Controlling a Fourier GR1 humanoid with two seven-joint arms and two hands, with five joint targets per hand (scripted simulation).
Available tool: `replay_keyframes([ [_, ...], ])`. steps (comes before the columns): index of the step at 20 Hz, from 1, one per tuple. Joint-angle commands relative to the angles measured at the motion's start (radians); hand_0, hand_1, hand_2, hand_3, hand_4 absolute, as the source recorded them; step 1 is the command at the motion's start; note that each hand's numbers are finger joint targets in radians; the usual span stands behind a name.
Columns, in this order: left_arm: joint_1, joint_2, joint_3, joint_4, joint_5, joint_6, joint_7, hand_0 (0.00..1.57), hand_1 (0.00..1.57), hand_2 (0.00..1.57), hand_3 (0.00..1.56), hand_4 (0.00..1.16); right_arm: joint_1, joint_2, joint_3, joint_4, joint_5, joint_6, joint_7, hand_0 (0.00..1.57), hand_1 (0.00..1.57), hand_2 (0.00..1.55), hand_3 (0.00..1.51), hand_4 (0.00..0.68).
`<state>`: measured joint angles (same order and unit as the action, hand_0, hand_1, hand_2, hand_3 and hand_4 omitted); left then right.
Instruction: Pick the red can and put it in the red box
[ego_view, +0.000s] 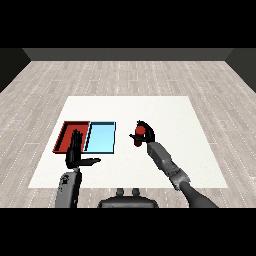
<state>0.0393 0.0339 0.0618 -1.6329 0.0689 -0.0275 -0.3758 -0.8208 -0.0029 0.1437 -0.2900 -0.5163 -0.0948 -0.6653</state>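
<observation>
Head view: the right hand (146, 133) curls round the red can (140, 131), at about three o'clock from the light blue tray (101, 137), with bare white table (170, 112) between them. The red tray (70, 131) lies edge to edge with the blue one, at its nine o'clock. The left hand (76, 152), fingers straight and spread, overlaps the red tray's near rim. Open table runs toward twelve o'clock.

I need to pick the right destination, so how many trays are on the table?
2. The red tray lies at the table's left, partly behind the left hand; the light blue tray lies beside it on its right. None seems hidden.
</observation>
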Motion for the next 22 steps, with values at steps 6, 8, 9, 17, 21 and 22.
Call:
replay_keyframes([
  [6, 0.009, -0.019, -0.033, -0.055, -0.021, 0.022, 0.034, 0.00, 0.00, 0.00, 0.00, 0.00, -0.012, -0.022, 0.000, -0.030, 0.092, -0.076, 0.017, 1.48, 1.48, 1.46, 1.43, 0.664],
  [8, 0.041, -0.002, -0.035, -0.038, -0.036, 0.000, 0.004, 0.00, 0.00, 0.00, 0.00, 0.00, 0.044, -0.014, 0.008, -0.092, 0.115, -0.103, 0.020, 1.47, 1.47, 1.45, 1.43, 0.646],
  [9, -0.028, -0.019, -0.034, 0.019, -0.060, 0.040, 0.001, 0.00, 0.00, 0.00, 0.00, 0.00, 0.033, 0.002, 0.099, -0.081, 0.033, -0.128, -0.004, 1.46, 1.46, 1.45, 1.42, 0.643],
  [17, -0.009, 0.009, -0.026, 0.029, -0.012, -0.030, 0.012, 0.00, 0.00, 0.00, 0.00, 0.00, 0.004, -0.020, 0.022, -0.181, 0.113, -0.127, 0.036, 1.44, 1.44, 1.45, 1.41, 0.658],
  [21, -0.065, 0.002, -0.062, 0.006, -0.055, 0.003, 0.089, 0.00, 0.00, 0.00, 0.00, 0.00, 0.039, 0.002, 0.041, -0.288, 0.132, -0.162, 0.060, 1.45, 1.45, 1.44, 1.41, 0.649],
  [22, -0.050, -0.032, -0.107, 0.060, -0.091, 0.017, 0.015, 0.00, 0.00, 0.00, 0.00, 0.00, 0.127, 0.003, 0.082, -0.400, 0.122, -0.199, 0.051, 1.45, 1.45, 1.45, 1.41, 0.647],
])
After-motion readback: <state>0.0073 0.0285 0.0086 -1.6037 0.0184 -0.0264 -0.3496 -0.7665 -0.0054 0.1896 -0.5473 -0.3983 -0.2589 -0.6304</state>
